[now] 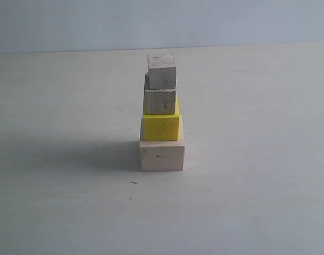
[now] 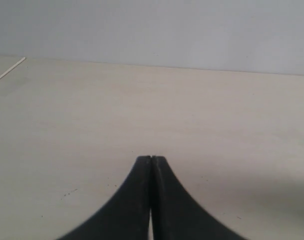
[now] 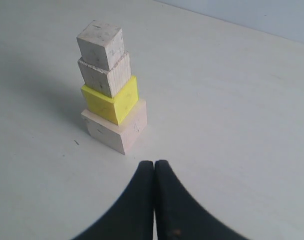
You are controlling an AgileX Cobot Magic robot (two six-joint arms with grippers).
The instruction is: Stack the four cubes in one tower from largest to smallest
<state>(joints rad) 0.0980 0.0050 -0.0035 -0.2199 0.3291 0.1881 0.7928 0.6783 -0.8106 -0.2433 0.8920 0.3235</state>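
Note:
A tower stands at the middle of the table. The large pale wood cube (image 1: 162, 155) is at the bottom, the bright yellow cube (image 1: 160, 126) on it, the smaller bare wood cube (image 1: 160, 101) above, and the smallest bare wood cube (image 1: 162, 70) on top. The right wrist view shows the same tower: pale cube (image 3: 117, 129), yellow cube (image 3: 113, 101), smaller cube (image 3: 106, 75), smallest cube (image 3: 100, 44). My right gripper (image 3: 154, 163) is shut and empty, high above the table and well away from the pale cube. My left gripper (image 2: 151, 158) is shut over bare table, with no cube in its view. Neither gripper appears in the exterior view.
The pale table (image 1: 247, 202) spreads on all sides of the tower, with its back edge against a grey wall (image 1: 162, 21). The tower's shadow (image 1: 82, 154) falls to its left. A small dark speck (image 1: 133, 183) lies in front of the tower.

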